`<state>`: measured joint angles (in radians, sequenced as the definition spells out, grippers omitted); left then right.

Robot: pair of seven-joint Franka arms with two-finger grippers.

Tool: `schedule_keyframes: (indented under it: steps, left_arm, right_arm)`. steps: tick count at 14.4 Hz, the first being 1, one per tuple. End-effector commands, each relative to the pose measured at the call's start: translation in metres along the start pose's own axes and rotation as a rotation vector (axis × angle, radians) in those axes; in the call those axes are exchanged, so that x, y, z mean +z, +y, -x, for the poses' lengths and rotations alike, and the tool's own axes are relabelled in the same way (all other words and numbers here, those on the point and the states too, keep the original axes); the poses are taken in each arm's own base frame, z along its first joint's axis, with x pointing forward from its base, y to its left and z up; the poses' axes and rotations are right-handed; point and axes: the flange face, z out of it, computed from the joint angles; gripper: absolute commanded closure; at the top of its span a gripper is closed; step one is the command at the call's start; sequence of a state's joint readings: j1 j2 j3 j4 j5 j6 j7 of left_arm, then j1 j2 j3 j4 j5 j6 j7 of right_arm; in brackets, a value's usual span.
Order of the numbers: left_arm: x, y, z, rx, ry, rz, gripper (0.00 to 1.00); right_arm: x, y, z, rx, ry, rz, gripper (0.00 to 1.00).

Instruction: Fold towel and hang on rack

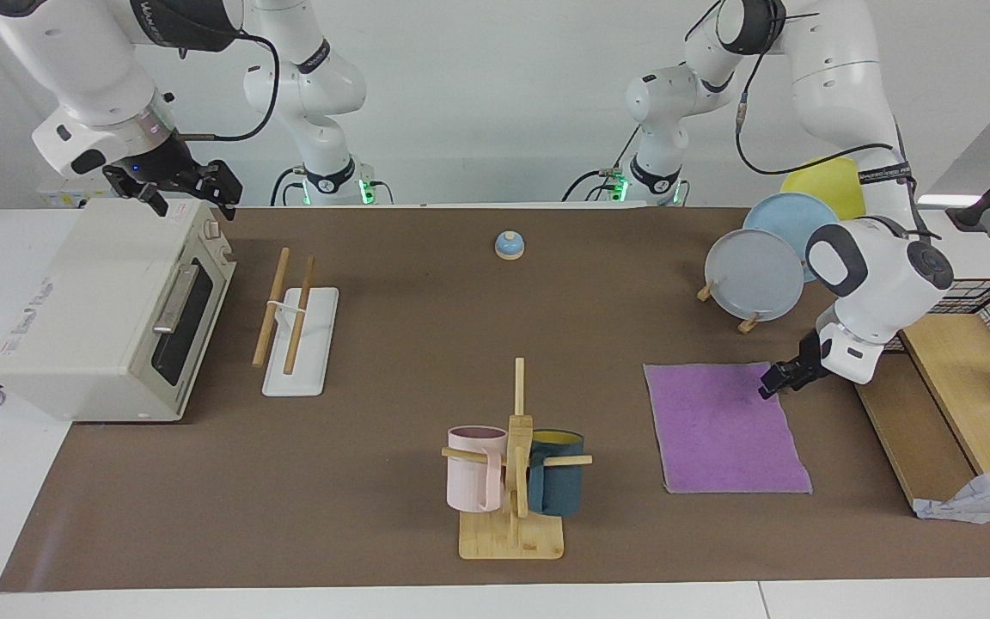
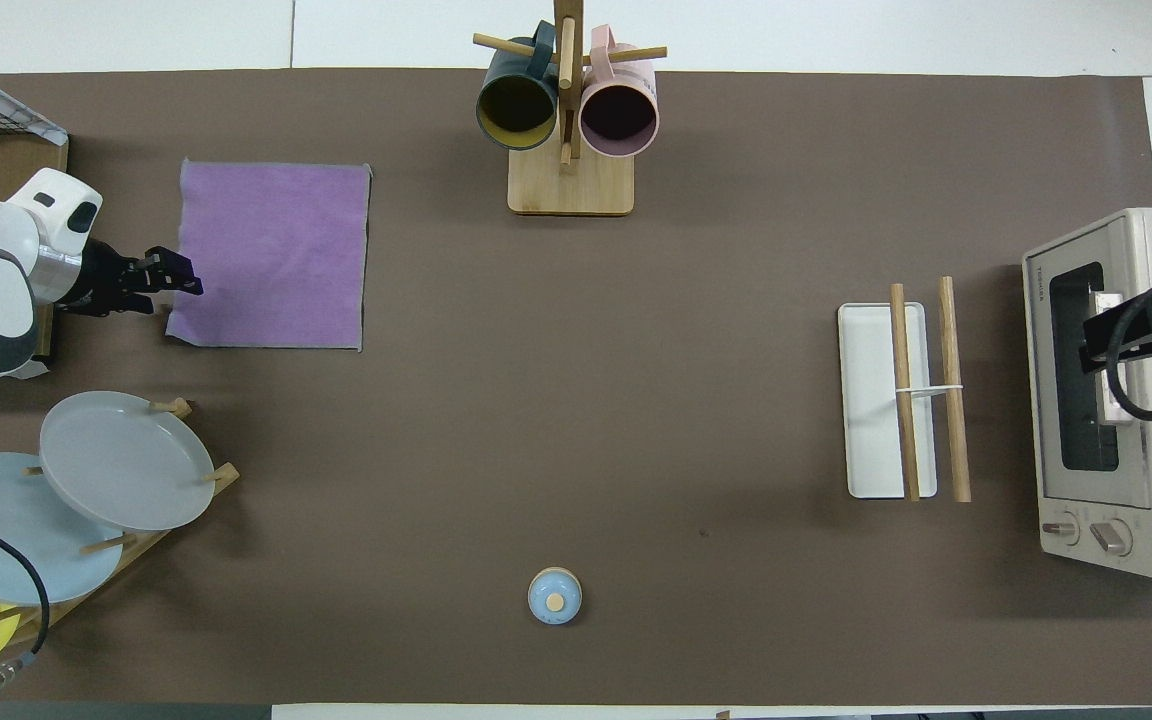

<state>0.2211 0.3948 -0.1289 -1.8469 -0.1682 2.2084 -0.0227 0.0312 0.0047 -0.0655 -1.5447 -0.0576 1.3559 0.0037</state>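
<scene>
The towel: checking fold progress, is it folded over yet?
No, the towel lies flat as one open purple square on the brown mat, with no layer doubled over.

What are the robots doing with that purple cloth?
The left arm's tool is down at the edge of the square purple towel, which lies flat and unfolded on the brown mat. The rack of two wooden rods on a white base is bare. The right arm's tool waits, open, over the white toaster oven.
</scene>
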Motion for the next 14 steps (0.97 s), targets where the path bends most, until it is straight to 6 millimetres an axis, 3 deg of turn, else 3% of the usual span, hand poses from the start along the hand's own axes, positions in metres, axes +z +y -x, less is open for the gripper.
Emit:
schedule_keyframes:
  steps: [1,6,11,13,14]
  left_arm:
    - [0.0018,-0.0159,0.0072,-0.053,-0.046,0.029,0.32]
    - [0.0026,-0.0188,0.0115,-0.102,-0.084,0.034,0.42]
    - [0.0026,-0.0158,0.0117,-0.098,-0.087,0.036,0.59]
    - [0.0036,-0.015,0.0124,-0.097,-0.09,0.036,0.78]
    - [0.0037,-0.0159,0.0127,-0.098,-0.093,0.035,0.95]
  right_arm:
    - [0.0029,0.0016,0.0099,-0.03,-0.006,-0.011,0.0]
    - [0.003,0.0033,0.0104,-0.027,-0.006,-0.012,0.0]
    - [0.0021,0.0016,0.0103,-0.028,-0.003,-0.025,0.0]
    - [0.0022,0.0022,0.0103,-0.027,-0.003,-0.027,0.0]
    - [0.0022,0.0006,0.0105,-0.03,-0.004,-0.026,0.0]
